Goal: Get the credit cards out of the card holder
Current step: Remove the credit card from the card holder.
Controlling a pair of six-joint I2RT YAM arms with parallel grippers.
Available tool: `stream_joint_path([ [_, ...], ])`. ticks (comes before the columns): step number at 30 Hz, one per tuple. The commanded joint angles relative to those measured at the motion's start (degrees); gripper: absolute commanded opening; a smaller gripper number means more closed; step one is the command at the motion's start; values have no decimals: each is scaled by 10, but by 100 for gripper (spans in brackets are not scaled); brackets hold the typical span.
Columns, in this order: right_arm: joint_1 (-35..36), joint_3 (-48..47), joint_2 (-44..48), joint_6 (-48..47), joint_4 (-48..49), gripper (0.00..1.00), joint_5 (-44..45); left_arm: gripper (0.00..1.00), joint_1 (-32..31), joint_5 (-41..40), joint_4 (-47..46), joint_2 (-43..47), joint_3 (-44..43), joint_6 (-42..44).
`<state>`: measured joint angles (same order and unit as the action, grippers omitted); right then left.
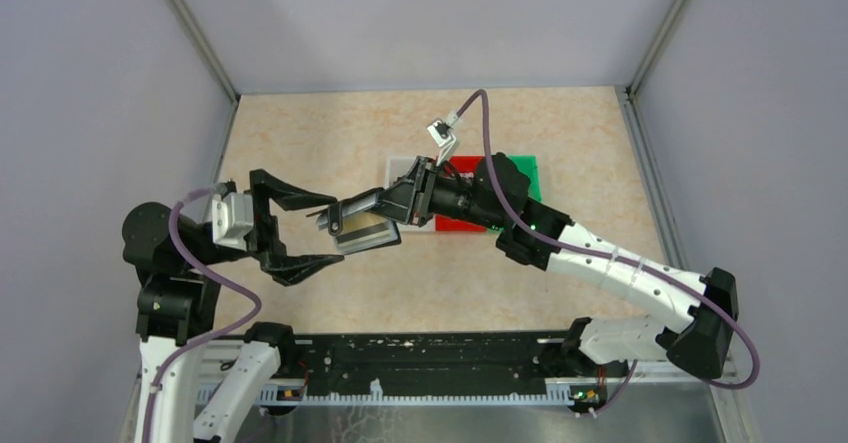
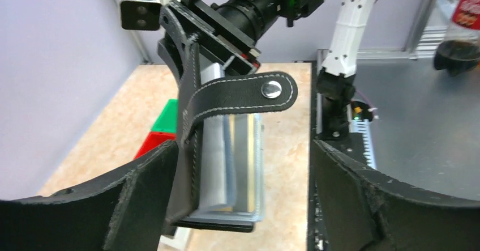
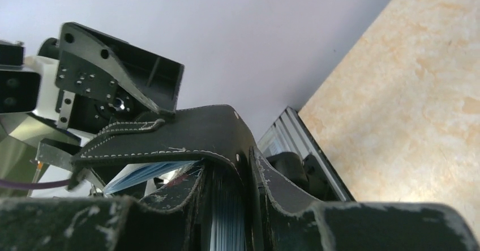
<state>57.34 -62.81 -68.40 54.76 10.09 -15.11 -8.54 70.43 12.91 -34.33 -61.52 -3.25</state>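
Note:
The black card holder (image 1: pixel 362 221) hangs above the table, folded open. My right gripper (image 1: pixel 398 206) is shut on its far end. In the right wrist view its fingers (image 3: pixel 141 217) clamp the leather (image 3: pixel 198 132), with grey-blue slot edges (image 3: pixel 229 222) between them. My left gripper (image 1: pixel 338 230) is open around the holder's near end. In the left wrist view the holder (image 2: pixel 187 166) sits beside the left finger (image 2: pixel 113 205), far from the right one. The snap-tab strap (image 2: pixel 243 97) sticks out sideways. A gold credit card (image 2: pixel 249 171) shows face-on in the holder.
Red (image 1: pixel 455 225), green (image 1: pixel 525 168) and white (image 1: pixel 403 168) bins sit on the table just behind the right gripper. A black rail (image 1: pixel 420 358) runs along the near edge. A bottle (image 2: pixel 467 13) stands off the table in the left wrist view.

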Motion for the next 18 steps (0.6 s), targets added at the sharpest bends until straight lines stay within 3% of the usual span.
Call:
stream_joint_path([
  [1,17,-61,-7,4,-39,0,6,87,-1,-51,28,8,13,117],
  [4,22,-70,-16,-2,-47,0,-7,71,-1,-105,-13,19,28,110],
  [12,28,-72,-17,-16,-17,0,-47,56,0,-86,13,20,30,122],
  [18,28,-50,-4,-39,44,0,-103,26,-1,-83,26,-2,7,72],
])
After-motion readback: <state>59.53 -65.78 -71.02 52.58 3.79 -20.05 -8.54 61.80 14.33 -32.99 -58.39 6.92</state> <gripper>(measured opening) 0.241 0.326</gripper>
